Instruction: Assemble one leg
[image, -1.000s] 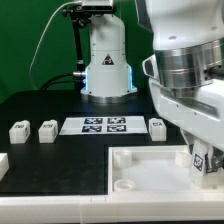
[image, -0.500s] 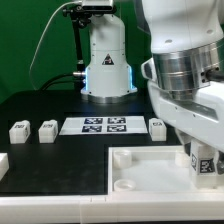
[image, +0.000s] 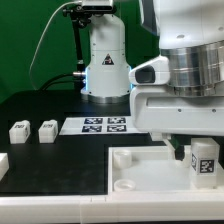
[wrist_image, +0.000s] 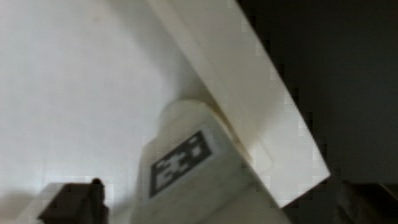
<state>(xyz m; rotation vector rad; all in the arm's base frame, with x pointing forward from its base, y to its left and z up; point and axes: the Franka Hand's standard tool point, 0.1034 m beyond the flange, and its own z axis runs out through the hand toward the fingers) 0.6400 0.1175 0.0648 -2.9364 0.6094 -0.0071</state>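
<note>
My gripper (image: 203, 166) is open around a leg (image: 204, 159), a small white post with a black-and-white tag facing the camera. The leg stands upright on the right end of the large white tray-like piece (image: 140, 163), by a corner socket. In the wrist view the leg (wrist_image: 192, 160) stands in the space between the dark fingertips (wrist_image: 73, 199) of the gripper (wrist_image: 217, 199), with the white tray surface (wrist_image: 71, 90) behind it. Two more legs (image: 18, 131) (image: 47, 130) lie on the black table at the exterior view's left.
The marker board (image: 104, 125) lies flat behind the tray piece. A white part (image: 3, 163) shows at the exterior view's left edge. The robot base (image: 107, 62) stands at the back. The arm's body hides the table at the right.
The wrist has turned and the gripper has let go of the leg. The arm now hides the leg that lay right of the marker board.
</note>
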